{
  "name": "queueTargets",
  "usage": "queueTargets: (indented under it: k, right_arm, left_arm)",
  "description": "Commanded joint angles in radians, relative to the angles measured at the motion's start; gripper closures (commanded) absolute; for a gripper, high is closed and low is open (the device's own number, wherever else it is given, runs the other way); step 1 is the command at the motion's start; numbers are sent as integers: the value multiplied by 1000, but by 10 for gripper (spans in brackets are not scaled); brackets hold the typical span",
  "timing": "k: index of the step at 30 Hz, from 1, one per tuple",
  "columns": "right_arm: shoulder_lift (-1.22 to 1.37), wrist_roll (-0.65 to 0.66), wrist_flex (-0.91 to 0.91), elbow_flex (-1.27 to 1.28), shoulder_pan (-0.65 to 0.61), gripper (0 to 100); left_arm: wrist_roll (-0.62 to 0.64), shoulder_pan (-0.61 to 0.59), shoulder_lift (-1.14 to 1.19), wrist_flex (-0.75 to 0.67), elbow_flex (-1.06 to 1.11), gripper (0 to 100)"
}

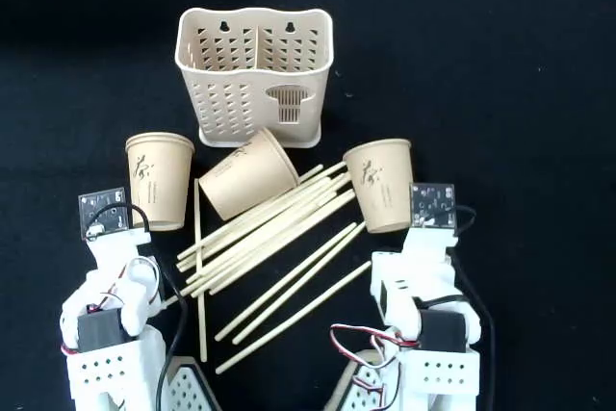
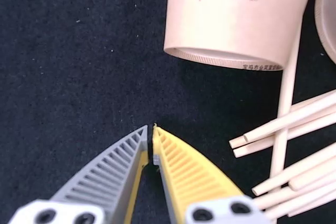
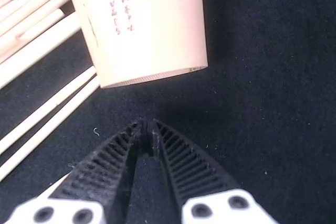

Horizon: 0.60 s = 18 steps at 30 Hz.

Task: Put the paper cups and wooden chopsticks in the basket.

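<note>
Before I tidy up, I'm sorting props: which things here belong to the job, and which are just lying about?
Job: basket; left paper cup; middle paper cup; right paper cup; wooden chopsticks.
Not the job: black table; arm wiring.

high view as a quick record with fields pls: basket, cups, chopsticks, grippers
basket: at the far side, no cups or chopsticks inside
left cup: on its side, outside the basket
middle cup: on its side, in front of the basket
right cup: on its side, outside the basket
chopsticks: loose pile, none in the basket
left gripper: shut, empty, facing left cup
right gripper: shut, empty, facing right cup
</note>
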Motion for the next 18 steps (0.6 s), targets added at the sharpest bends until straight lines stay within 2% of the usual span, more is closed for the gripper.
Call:
queueTargets:
  k: [1, 9, 16, 18]
  right_arm:
    - [5, 5, 2, -1, 2, 984]
    - [5, 6, 0, -1, 0, 984]
    - [4, 11, 2, -85, -106, 984]
    - [4, 69, 2, -147, -112, 984]
  left_arm:
    - [0, -8, 0, 5, 16, 967]
    - [0, -8, 0, 5, 16, 967]
    - [0, -8, 0, 5, 16, 967]
    - [0, -8, 0, 5, 16, 967]
